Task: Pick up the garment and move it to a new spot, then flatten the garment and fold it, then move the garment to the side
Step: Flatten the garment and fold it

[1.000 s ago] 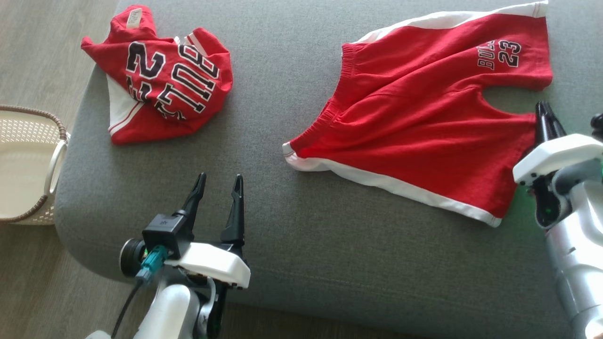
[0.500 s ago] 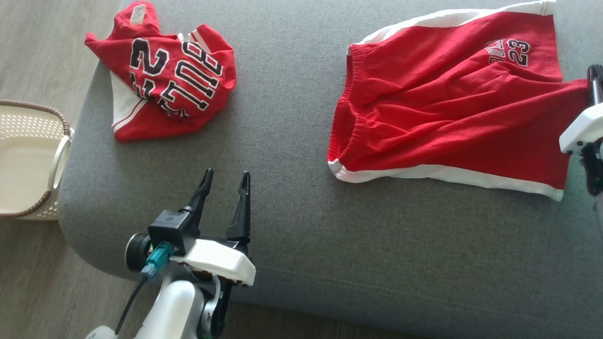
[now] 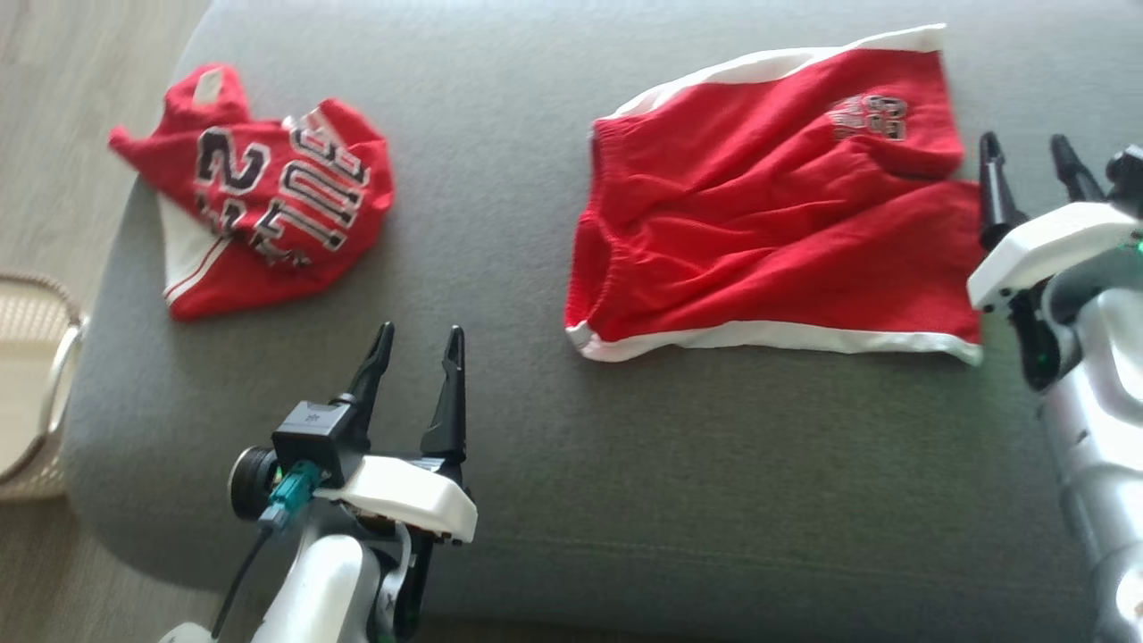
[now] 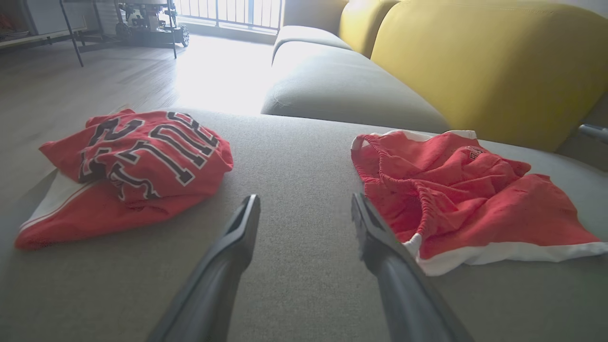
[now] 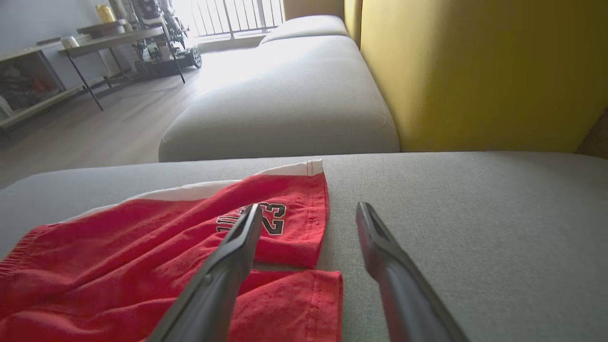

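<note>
The garment, red shorts [image 3: 768, 241] with white side stripes and a "23" print, lies spread and wrinkled on the grey cushion [image 3: 536, 429], waistband to the left. The shorts [image 4: 456, 199] show at right in the left wrist view, and their leg hems [image 5: 294, 237] in the right wrist view. My right gripper [image 3: 1027, 156] stands open just beyond the leg hems, with nothing between its fingers [image 5: 237, 247]. My left gripper [image 3: 418, 339] stands open and empty near the cushion's front, left of the waistband.
A crumpled red jersey [image 3: 259, 223] with black and white lettering lies at the cushion's far left. A woven basket [image 3: 36, 357] stands on the wooden floor beyond the left edge. Yellow backrests [image 5: 475, 71] and another grey seat [image 5: 285, 104] lie behind.
My right gripper pulled the shorts' leg hem to the right, then opened and let it go. The shorts now lie flatter. The head camera shifted; the left arm moved slightly.
</note>
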